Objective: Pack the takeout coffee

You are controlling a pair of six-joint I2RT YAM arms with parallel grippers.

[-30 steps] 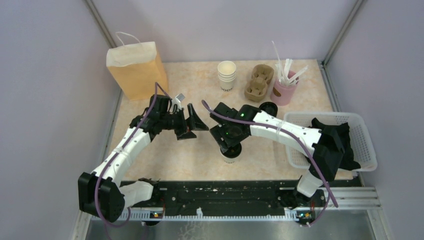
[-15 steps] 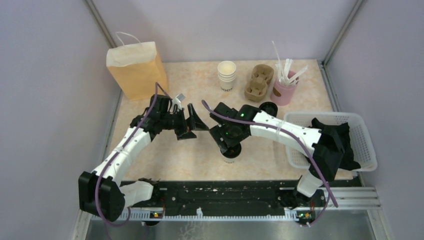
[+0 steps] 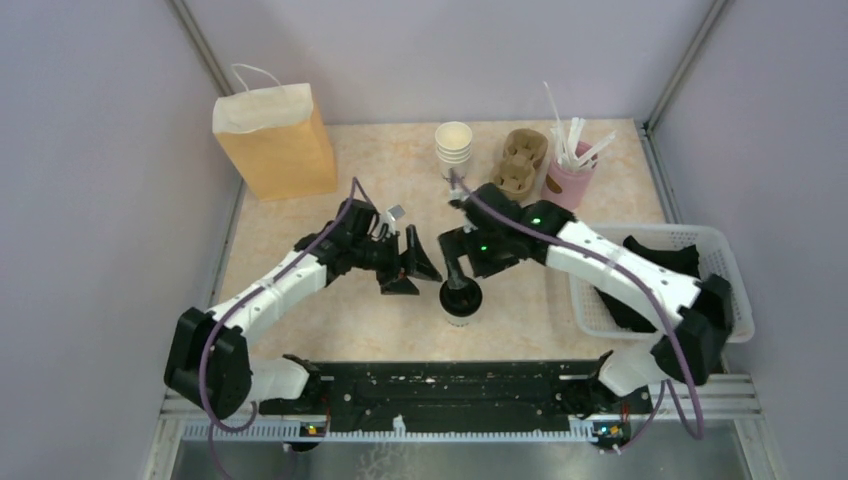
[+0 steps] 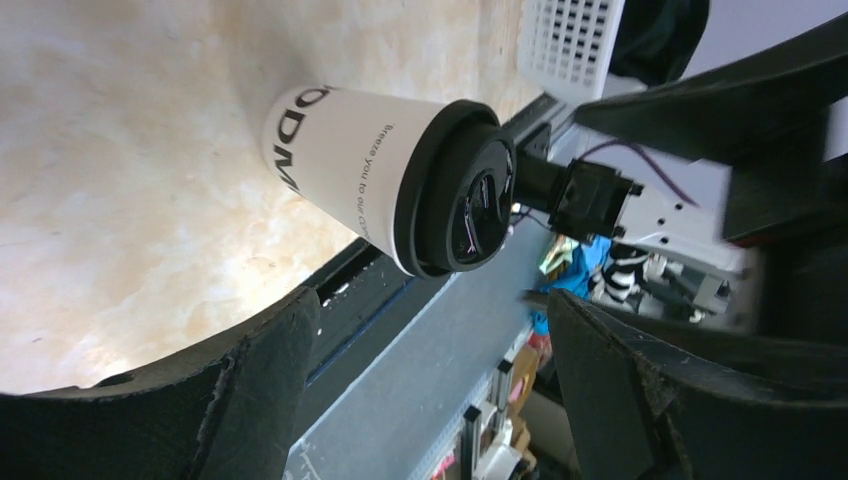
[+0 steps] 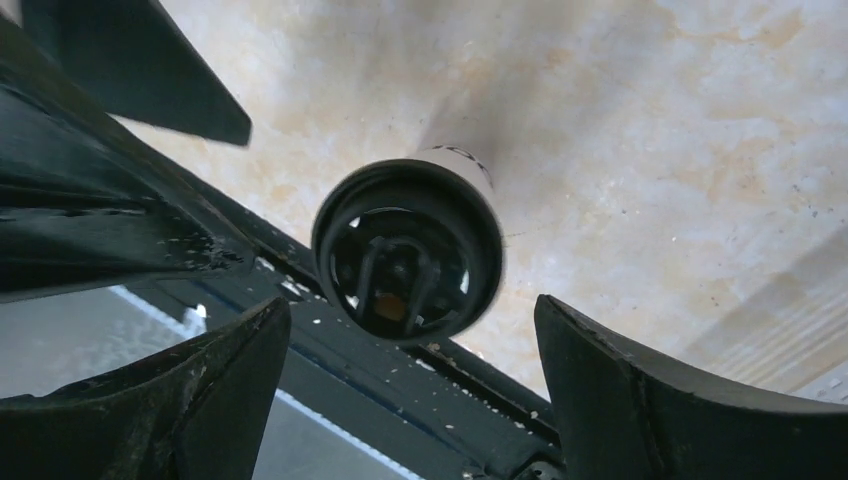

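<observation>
The takeout coffee, a small white paper cup with a black lid, stands upright on the table near the front edge, free of both grippers. My left gripper sits just to its left, open and empty. In the left wrist view the takeout coffee lies beyond the left gripper, not between the fingers. My right gripper hangs above and slightly behind the cup, open. In the right wrist view the black lid is just past the right gripper.
A brown paper bag stands at the back left. A stack of lidless white cups, a cardboard cup carrier and a pink cup of stirrers line the back. A white basket with black items sits right.
The right gripper has let go of the cup's top, opened wider and drawn up and back. The left gripper has moved right and nearer, close beside the cup.
</observation>
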